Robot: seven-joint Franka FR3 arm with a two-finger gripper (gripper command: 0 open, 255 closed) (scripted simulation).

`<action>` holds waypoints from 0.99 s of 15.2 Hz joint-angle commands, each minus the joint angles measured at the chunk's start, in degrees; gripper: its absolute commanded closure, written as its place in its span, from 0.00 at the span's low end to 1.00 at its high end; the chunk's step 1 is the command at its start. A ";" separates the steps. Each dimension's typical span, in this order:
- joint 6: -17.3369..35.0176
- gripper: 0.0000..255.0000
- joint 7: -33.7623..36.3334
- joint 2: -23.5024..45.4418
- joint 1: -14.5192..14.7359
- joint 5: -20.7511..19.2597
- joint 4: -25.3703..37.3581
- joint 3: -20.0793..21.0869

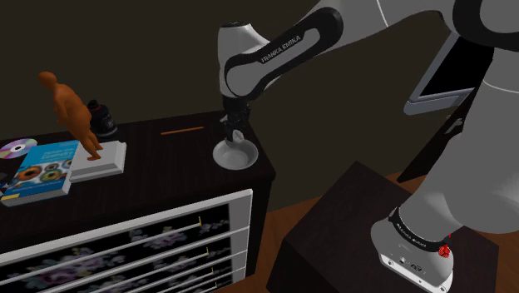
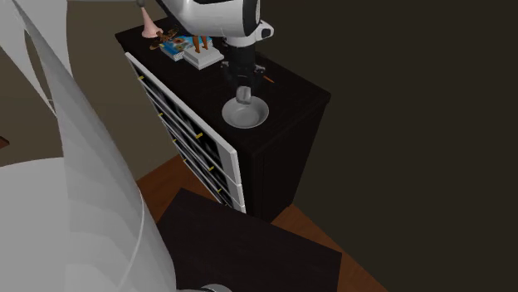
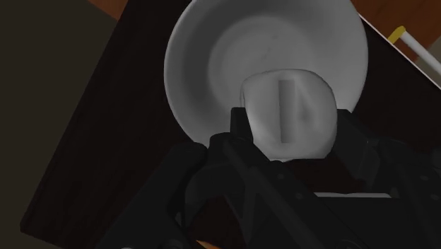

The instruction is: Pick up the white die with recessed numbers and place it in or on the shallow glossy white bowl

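1. Grip: the black two-finger gripper (image 3: 290, 138) is clamped on the white rounded die with a recessed stroke (image 3: 290, 106), which hangs over the shallow glossy white bowl (image 3: 205, 56); I judge it is not yet resting inside
2. Bounce: if I release from up here, the die could hop off the sloped wall and out
3. Edge: the bowl sits near the rim of the dark cabinet top (image 1: 166, 158), so an escaped die may fall, and a careless descent could shove the bowl off
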 commanded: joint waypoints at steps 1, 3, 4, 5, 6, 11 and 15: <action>1.34 1.00 0.15 0.84 0.08 -0.12 -0.47 -0.01; 2.65 1.00 0.23 1.78 0.11 -0.24 -0.85 -0.06; 3.30 1.00 0.27 2.26 0.13 -0.30 -1.03 -0.09; 3.94 1.00 0.31 2.74 0.15 -0.37 -1.19 -0.12; 4.59 1.00 0.35 3.24 0.17 -0.43 -1.33 -0.14; 6.67 1.00 0.49 4.94 0.25 -0.65 -1.73 -0.25; 6.67 1.00 0.49 4.94 0.25 -0.65 -1.73 -0.25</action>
